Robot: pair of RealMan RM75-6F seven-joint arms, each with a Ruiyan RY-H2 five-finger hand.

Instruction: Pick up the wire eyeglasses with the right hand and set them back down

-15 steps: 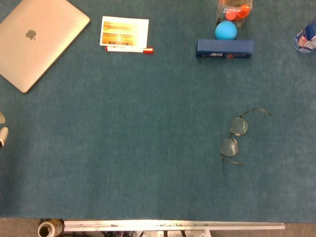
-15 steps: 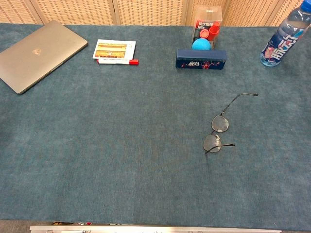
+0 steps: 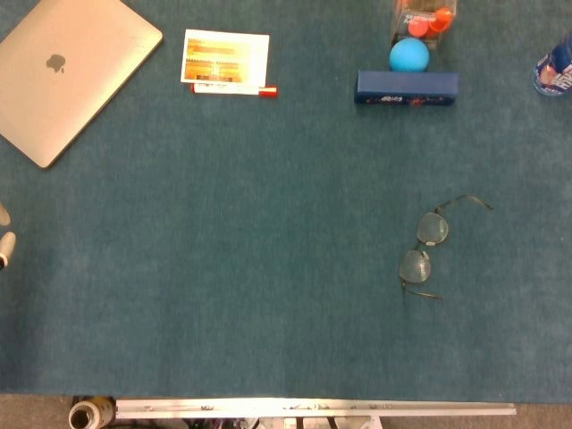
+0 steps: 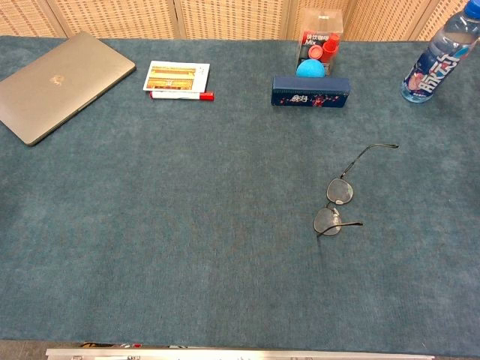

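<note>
At the head view's 9 o'clock edge, pale fingers of the left hand barely show; whether they are spread or curled I cannot tell. The right hand is out of sight. The wire eyeglasses lie on the bench toward 4 o'clock, arms unfolded, untouched. At 1 o'clock a clear box holds red pieces, a blue ball just before it, touching a dark blue case. Nothing has shifted since the earlier frame. Open carpet surrounds the eyeglasses; the near edge lies well apart.
</note>
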